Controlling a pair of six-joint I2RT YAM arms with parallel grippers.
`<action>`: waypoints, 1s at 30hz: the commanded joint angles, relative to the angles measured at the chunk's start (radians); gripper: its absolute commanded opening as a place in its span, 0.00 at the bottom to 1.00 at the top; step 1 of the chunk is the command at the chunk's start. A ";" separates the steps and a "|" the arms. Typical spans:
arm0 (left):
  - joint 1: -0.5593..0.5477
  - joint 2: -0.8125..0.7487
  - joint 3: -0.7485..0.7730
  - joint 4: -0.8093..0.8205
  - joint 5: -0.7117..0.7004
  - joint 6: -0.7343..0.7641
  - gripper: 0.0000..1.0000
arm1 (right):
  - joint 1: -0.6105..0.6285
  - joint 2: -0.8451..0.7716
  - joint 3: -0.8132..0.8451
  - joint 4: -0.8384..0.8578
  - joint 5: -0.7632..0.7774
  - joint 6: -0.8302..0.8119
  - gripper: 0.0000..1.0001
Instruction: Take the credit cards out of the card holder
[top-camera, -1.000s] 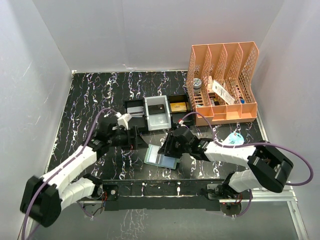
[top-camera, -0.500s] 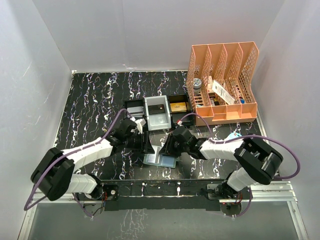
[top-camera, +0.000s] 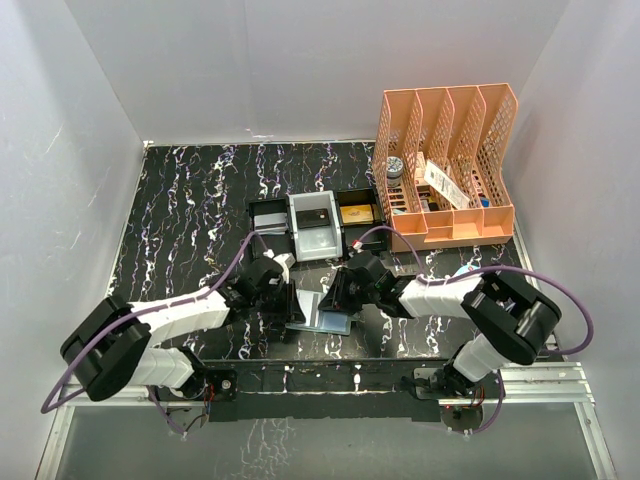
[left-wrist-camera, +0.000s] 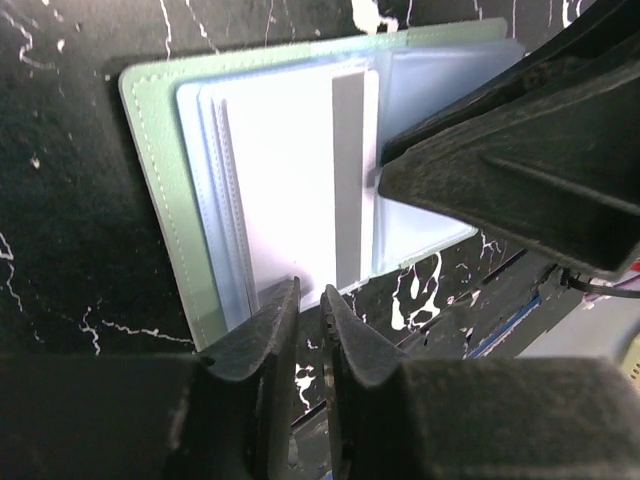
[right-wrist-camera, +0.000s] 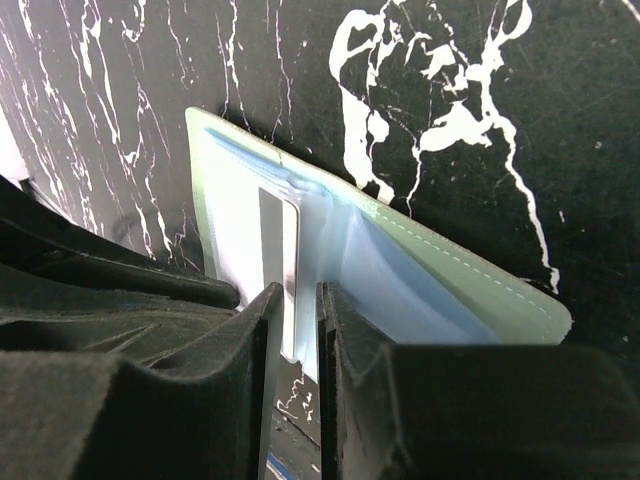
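Note:
The sage-green card holder (top-camera: 322, 319) lies open on the black marbled table, between my two grippers. Its pale blue pockets face up (left-wrist-camera: 150, 130) (right-wrist-camera: 480, 280). A white credit card (left-wrist-camera: 290, 170) (right-wrist-camera: 272, 225) with a grey stripe sticks partly out of a pocket. My left gripper (top-camera: 291, 303) (left-wrist-camera: 310, 292) has its tips at the card's near edge; the jaws are almost together and only table shows between them. My right gripper (top-camera: 332, 298) (right-wrist-camera: 298, 292) comes in from the other side. Its jaws are drawn in on the edge of a pale blue pocket leaf beside the stripe.
A row of black and white trays (top-camera: 315, 225) stands just behind the wallet. At the back right is an orange file rack (top-camera: 445, 165) with small items in it. A pale blue object (top-camera: 467, 277) lies by the right arm. White walls ring the table.
My left arm swung from the trays down to the wallet's left edge, its jaws closing. The right jaws narrowed over the pocket leaf. The wallet shifted slightly.

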 joint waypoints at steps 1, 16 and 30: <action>-0.028 -0.052 -0.048 -0.024 -0.087 -0.048 0.14 | 0.001 -0.080 0.036 -0.025 0.006 -0.042 0.20; -0.032 -0.263 -0.060 -0.050 -0.192 -0.043 0.26 | 0.004 0.070 0.109 0.007 -0.027 -0.022 0.22; -0.032 -0.059 0.071 -0.087 -0.266 0.049 0.34 | 0.004 0.076 0.081 -0.030 0.017 -0.038 0.25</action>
